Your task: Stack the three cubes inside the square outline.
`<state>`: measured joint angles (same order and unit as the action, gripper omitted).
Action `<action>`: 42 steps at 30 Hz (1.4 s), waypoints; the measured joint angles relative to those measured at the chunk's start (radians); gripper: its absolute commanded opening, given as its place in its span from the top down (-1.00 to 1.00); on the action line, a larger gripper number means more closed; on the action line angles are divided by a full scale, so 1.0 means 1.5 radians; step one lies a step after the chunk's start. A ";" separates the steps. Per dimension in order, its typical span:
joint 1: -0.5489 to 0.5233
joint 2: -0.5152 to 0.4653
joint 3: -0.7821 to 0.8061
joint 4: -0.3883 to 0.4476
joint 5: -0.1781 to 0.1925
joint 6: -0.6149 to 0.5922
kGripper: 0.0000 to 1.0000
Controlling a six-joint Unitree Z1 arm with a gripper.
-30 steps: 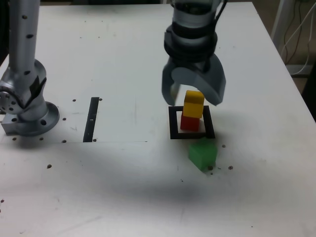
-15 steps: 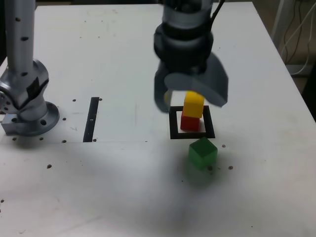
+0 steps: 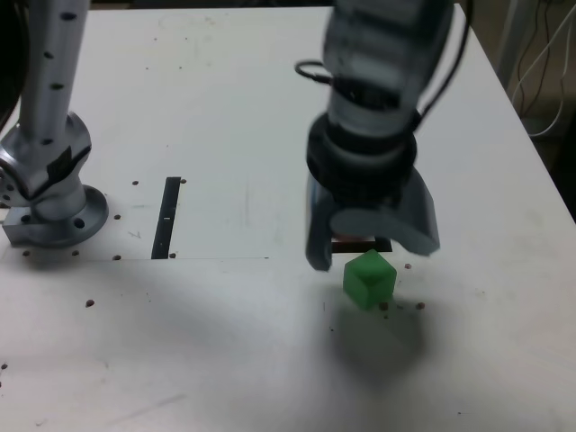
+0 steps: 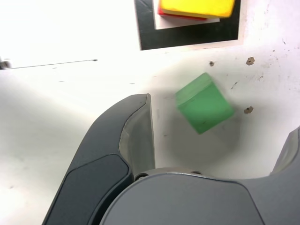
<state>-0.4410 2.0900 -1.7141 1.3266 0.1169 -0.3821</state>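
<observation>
"Wrist view: why does the claw gape, empty, near the black square?"

"Likely to straddle the green cube, which lies just outside the square, turned askew. The yellow cube sits atop the red one within the square, presumably awaiting green."

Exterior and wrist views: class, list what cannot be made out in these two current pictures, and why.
- Yellow cube: hidden in the exterior view behind the gripper; cut off by the wrist view's edge.
- Red cube: mostly covered by the yellow one in the wrist view.
- Black square outline: cut off in the wrist view.
- Arm's wrist: motion-blurred, exterior view.
</observation>
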 measured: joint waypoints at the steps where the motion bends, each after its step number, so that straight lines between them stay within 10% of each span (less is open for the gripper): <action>1: 0.000 0.006 0.000 -0.004 0.000 0.002 -0.98; 17: 0.027 0.083 0.010 -0.034 -0.040 0.054 -0.71; 42: 0.036 0.084 -0.017 -0.036 -0.051 0.077 0.44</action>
<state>-0.3871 2.2161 -1.7403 1.2727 0.0399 -0.2672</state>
